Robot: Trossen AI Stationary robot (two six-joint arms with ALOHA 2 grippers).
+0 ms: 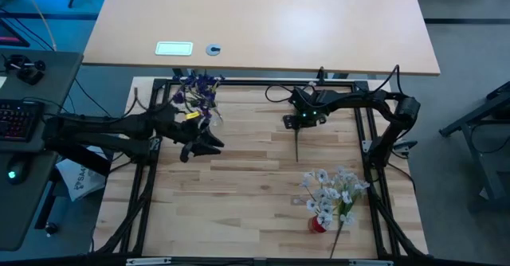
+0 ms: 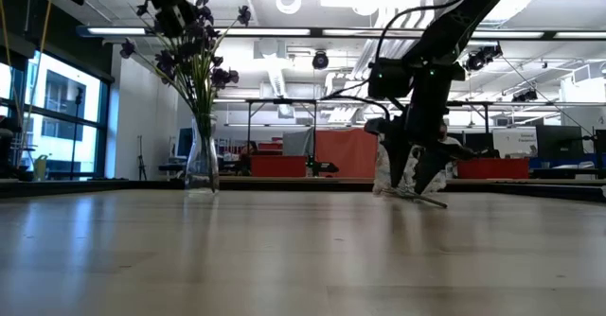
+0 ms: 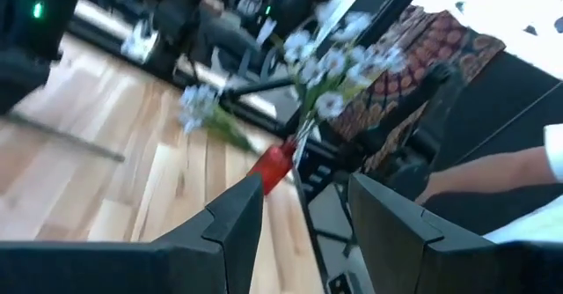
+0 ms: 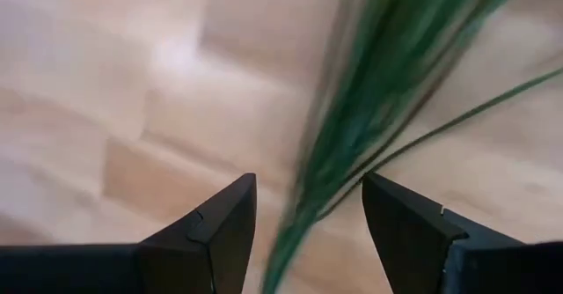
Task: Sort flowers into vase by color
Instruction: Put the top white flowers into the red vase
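arms (image 1: 96,131): black, jointed tubes | cables: black, looped | right wrist (image 1: 305,116): green LED | fingers (image 3: 233,219): dark, wedge-shaped

Purple flowers (image 1: 199,89): a bunch of small dark violet blooms on thin green stems, standing upright in a clear glass vase (image 2: 201,163) at the far left part of the counter (image 1: 239,186). Stems fan outward above the vase neck; blooms spread wide at top.

White flowers (image 1: 331,190): a cluster of pale blooms on green stems, gathered in a small red vase (image 1: 318,224) at the near right of the counter. One stem (image 1: 341,236) trails toward the near edge.

One further spray (image 4: 387,91): long green stems and leaves between the right end effector's (image 4: 308,232) parted fingers; bloom colour cannot be determined.
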